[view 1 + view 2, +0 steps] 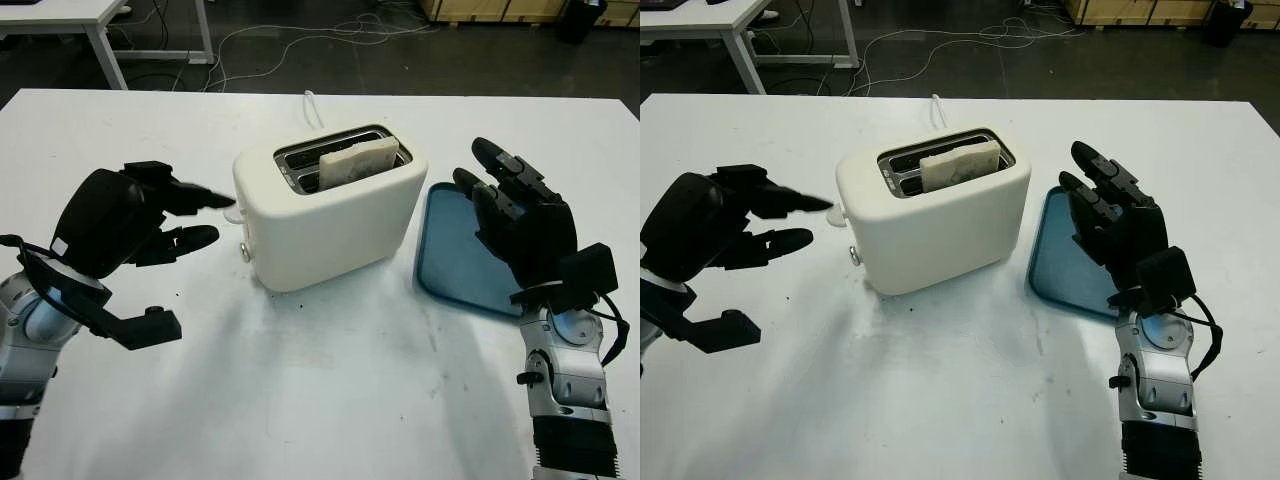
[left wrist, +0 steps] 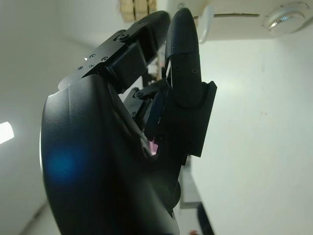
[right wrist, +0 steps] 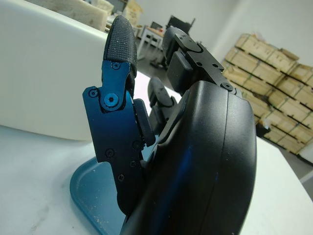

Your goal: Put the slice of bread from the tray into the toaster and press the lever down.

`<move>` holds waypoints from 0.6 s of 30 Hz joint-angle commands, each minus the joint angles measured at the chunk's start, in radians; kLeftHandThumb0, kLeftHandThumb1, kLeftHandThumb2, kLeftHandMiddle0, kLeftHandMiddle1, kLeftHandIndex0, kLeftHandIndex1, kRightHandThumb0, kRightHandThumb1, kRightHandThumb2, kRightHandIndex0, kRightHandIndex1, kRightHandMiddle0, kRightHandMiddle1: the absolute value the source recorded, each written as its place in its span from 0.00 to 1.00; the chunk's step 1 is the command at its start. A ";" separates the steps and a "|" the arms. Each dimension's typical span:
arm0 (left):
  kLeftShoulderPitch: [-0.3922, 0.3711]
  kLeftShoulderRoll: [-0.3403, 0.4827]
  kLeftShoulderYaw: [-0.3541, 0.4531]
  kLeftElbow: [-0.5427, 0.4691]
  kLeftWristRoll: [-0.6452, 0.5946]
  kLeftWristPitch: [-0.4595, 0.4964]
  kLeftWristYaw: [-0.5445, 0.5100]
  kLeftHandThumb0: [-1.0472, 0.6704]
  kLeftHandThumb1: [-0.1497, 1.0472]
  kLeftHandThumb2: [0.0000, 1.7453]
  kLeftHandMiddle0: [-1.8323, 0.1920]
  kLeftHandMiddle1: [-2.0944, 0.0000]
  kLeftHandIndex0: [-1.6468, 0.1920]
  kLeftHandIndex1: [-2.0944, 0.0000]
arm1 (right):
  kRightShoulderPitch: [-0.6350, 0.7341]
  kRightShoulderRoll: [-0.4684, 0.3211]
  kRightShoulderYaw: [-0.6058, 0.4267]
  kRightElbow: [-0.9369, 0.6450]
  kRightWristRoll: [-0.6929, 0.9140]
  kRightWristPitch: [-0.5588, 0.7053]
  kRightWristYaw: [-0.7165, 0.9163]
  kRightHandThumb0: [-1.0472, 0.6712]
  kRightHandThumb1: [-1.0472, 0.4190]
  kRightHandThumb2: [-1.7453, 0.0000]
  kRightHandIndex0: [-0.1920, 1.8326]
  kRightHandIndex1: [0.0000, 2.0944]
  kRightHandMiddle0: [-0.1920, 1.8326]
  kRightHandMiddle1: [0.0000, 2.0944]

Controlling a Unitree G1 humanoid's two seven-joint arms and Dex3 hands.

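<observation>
Bread [image 1: 358,163] is seen standing upright in one slot of the cream toaster [image 1: 330,210], its top edge raised a little above the slot rim; the slot beside it, toward 11 o'clock, is dark. All of this is carried by the white table [image 1: 330,400], the largest thing in the scene, and the toaster is placed near its middle. At 3 o'clock from the toaster, just beside its end wall, the blue tray [image 1: 455,250] is laid flat on the table, with a bare floor. The right hand [image 1: 520,225] is held above the tray's 3 o'clock side, released and holding nothing, its fingers pointed toward 11 o'clock. At 9 o'clock from the toaster the left hand [image 1: 150,215] is raised off the table, open and holding nothing, with its upper finger [image 1: 195,195] directed toward 3 o'clock at the toaster's end wall. The tip of that finger is placed close against the small pale lever [image 1: 234,214] that juts from that wall; whether the two are touching cannot be told. Below the lever a small round knob [image 1: 246,253] is set into the same wall. Behind the toaster, at 12 o'clock, a white cord [image 1: 313,108] is run across the table toward its far edge.
</observation>
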 commanded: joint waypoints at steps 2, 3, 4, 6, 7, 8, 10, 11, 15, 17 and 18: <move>-0.009 0.023 0.004 0.020 0.054 -0.048 0.048 0.35 0.89 0.12 0.49 0.32 0.23 0.88 | 0.008 0.004 -0.007 0.001 0.018 -0.009 -0.002 0.25 0.09 0.74 0.34 0.00 0.33 0.00; -0.007 0.027 0.005 0.022 0.068 -0.055 0.056 0.35 0.89 0.11 0.49 0.31 0.22 0.88 | 0.008 0.003 -0.007 0.001 0.020 -0.007 -0.001 0.25 0.09 0.74 0.34 0.00 0.33 0.00; -0.006 0.032 0.005 0.026 0.084 -0.060 0.063 0.35 0.89 0.10 0.49 0.31 0.22 0.87 | 0.008 0.003 -0.007 0.001 0.020 -0.008 -0.001 0.25 0.09 0.74 0.33 0.00 0.33 0.00; -0.009 0.043 0.000 0.038 0.111 -0.066 0.072 0.36 0.89 0.10 0.49 0.30 0.21 0.86 | 0.008 0.003 -0.005 0.003 0.018 -0.014 0.000 0.25 0.09 0.74 0.33 0.00 0.33 0.00; -0.012 0.046 -0.004 0.039 0.119 -0.059 0.064 0.37 0.89 0.09 0.50 0.27 0.22 0.85 | 0.008 0.003 -0.004 0.003 0.017 -0.016 0.000 0.26 0.09 0.73 0.33 0.00 0.33 0.00; -0.016 0.050 -0.010 0.042 0.128 -0.053 0.057 0.38 0.89 0.10 0.51 0.26 0.23 0.85 | 0.009 0.003 -0.004 0.000 0.016 -0.013 -0.002 0.26 0.09 0.73 0.33 0.00 0.33 0.00; -0.032 0.056 -0.026 0.046 0.141 -0.040 0.037 0.38 0.89 0.12 0.53 0.24 0.24 0.84 | 0.009 0.003 -0.005 -0.002 0.017 -0.012 -0.003 0.25 0.09 0.73 0.33 0.00 0.33 0.00; -0.039 0.058 -0.032 0.048 0.145 -0.034 0.029 0.38 0.89 0.13 0.53 0.24 0.25 0.84 | 0.008 0.003 -0.005 -0.002 0.017 -0.013 -0.003 0.25 0.09 0.74 0.33 0.00 0.33 0.00; -0.077 0.060 -0.058 0.063 0.168 -0.012 0.014 0.40 0.89 0.11 0.53 0.24 0.26 0.83 | 0.011 0.002 -0.009 -0.006 0.021 -0.010 -0.004 0.24 0.09 0.74 0.34 0.00 0.33 0.00; -0.094 0.057 -0.066 0.073 0.176 -0.011 0.023 0.40 0.89 0.12 0.53 0.25 0.28 0.83 | 0.013 0.002 -0.010 -0.009 0.024 -0.005 -0.003 0.25 0.09 0.74 0.34 0.00 0.33 0.00; -0.101 0.055 -0.068 0.079 0.178 -0.013 0.032 0.40 0.89 0.12 0.52 0.26 0.29 0.83 | 0.013 0.002 -0.011 -0.008 0.026 -0.005 -0.001 0.25 0.09 0.74 0.34 0.00 0.33 0.00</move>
